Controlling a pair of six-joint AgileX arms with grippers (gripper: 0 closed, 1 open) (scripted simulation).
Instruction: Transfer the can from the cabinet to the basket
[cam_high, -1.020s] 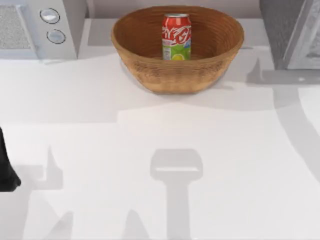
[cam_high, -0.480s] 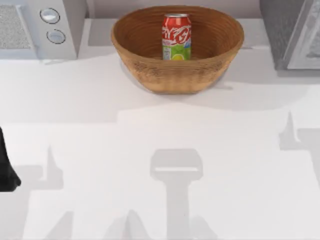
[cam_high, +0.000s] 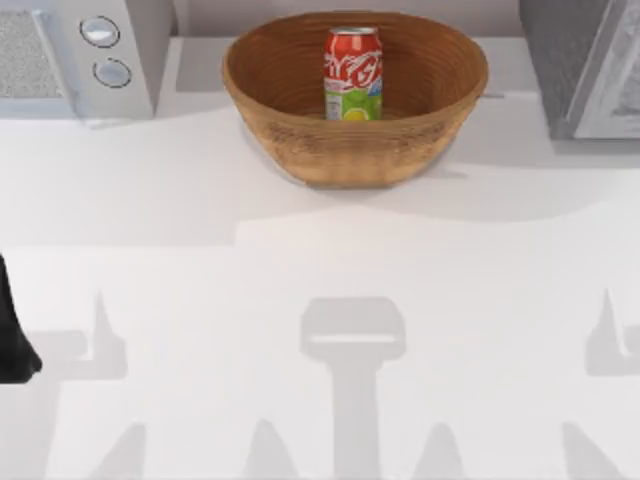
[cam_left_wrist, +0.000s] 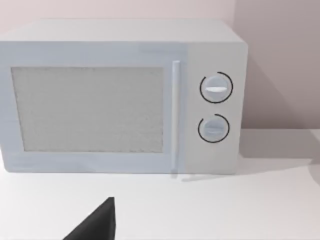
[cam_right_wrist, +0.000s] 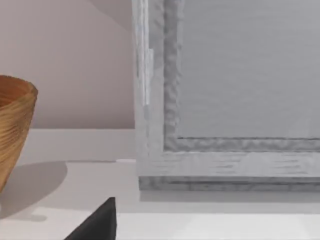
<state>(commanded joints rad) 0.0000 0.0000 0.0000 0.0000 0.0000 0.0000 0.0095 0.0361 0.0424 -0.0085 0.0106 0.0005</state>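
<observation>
I see the can (cam_high: 352, 73) standing upright inside the basket (cam_high: 300, 140). The basket sits at the far side of the table (cam_high: 300, 300), about in the middle between left and right. The can's red top half and green lower band face me, and its silver top points up.

The cabinet (cam_high: 580, 60) is at the far right corner of the table. In the right wrist view I see its pale grey framed door (cam_right_wrist: 230, 100) up close, with the edge of the basket (cam_right_wrist: 12, 130) off to one side and well apart from it.

A white microwave (cam_high: 70, 55) with two round knobs (cam_high: 105, 50) stands at the far left corner. The left wrist view looks straight at its front (cam_left_wrist: 120, 100).

My left arm (cam_high: 12, 340) is a dark shape at the near left edge of the table. I cannot tell if the fingers of either gripper are apart or together.
</observation>
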